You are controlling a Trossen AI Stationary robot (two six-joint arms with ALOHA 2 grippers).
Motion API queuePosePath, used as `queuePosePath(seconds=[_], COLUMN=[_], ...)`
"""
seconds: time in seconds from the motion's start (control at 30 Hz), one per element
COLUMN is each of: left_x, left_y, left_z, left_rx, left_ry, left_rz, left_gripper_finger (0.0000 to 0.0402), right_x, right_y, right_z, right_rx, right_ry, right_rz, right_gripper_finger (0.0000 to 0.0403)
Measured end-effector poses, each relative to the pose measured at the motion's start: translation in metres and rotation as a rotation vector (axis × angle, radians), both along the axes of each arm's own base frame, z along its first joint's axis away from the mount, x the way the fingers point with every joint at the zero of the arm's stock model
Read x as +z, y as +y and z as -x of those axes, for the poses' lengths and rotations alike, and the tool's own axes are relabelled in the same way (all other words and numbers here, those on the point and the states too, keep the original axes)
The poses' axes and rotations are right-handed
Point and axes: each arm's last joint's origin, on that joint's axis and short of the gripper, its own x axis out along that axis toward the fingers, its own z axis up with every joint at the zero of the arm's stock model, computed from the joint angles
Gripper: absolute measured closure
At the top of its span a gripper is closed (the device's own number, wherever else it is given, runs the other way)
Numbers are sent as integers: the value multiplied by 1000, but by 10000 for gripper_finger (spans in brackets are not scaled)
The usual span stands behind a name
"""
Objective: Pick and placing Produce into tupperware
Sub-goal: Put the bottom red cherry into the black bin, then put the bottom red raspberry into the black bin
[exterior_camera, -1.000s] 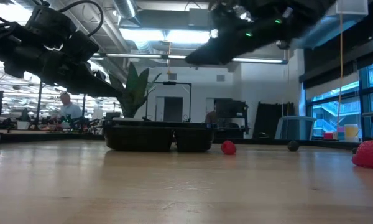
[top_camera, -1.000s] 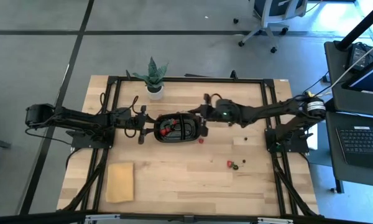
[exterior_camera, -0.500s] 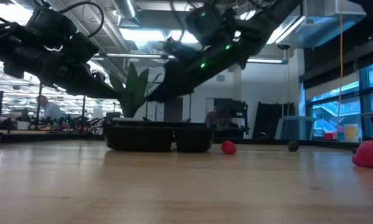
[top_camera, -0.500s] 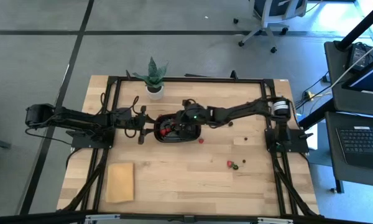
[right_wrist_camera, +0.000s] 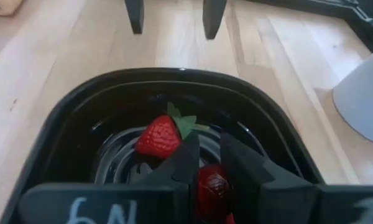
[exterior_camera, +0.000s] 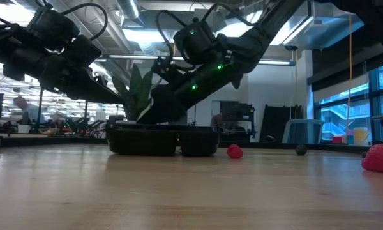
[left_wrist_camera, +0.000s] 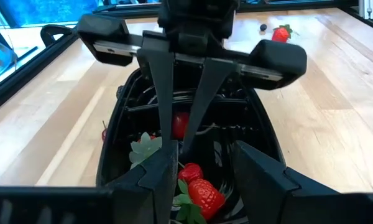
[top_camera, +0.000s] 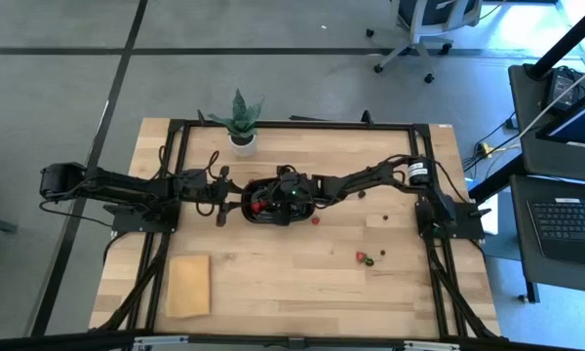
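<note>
**Right pincer down in the tray with a red berry**

The black tray [top_camera: 279, 202] sits on the wooden counter [top_camera: 302, 283], just in front of the potted plant [top_camera: 240, 121]. The right pincer [right_wrist_camera: 209, 163] reaches into the tray's left-hand compartment, its fingers drawn close and pinching a round red piece of produce [right_wrist_camera: 211, 186]. Beside that piece, inside the same compartment, lies a strawberry [right_wrist_camera: 159, 137] with its green leaves on. The left wrist view shows more red pieces in that compartment, nearer the left arm.

The left pincer [top_camera: 224, 203] waits just outside the tray's left end, well above the counter, its fingers spread and holding nothing.

Loose produce lies on the counter to the right of the tray: a small red piece [top_camera: 315, 220] just beside its right end, a dark berry [top_camera: 377, 218] farther off, and a strawberry with a dark bit [top_camera: 366, 258] well apart, toward the front. The tan block [top_camera: 188, 285] lies well to the front left of the tray
</note>
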Motion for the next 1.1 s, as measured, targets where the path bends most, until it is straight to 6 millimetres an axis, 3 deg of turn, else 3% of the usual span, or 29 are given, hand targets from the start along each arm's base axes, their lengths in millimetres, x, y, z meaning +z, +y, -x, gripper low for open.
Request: queuePosePath(seconds=[0.67, 1.1], left_x=[0, 0], left_y=[0, 0], left_z=[0, 0], left_rx=[12, 12], left_ry=[1, 1], left_rz=[-5, -3], left_gripper_finger=[255, 255], right_x=[-3, 3], right_y=[0, 0], right_z=[0, 4], right_rx=[-2, -27], right_ry=[11, 33], right_rz=[-4, -41], right_gripper_finger=[317, 231])
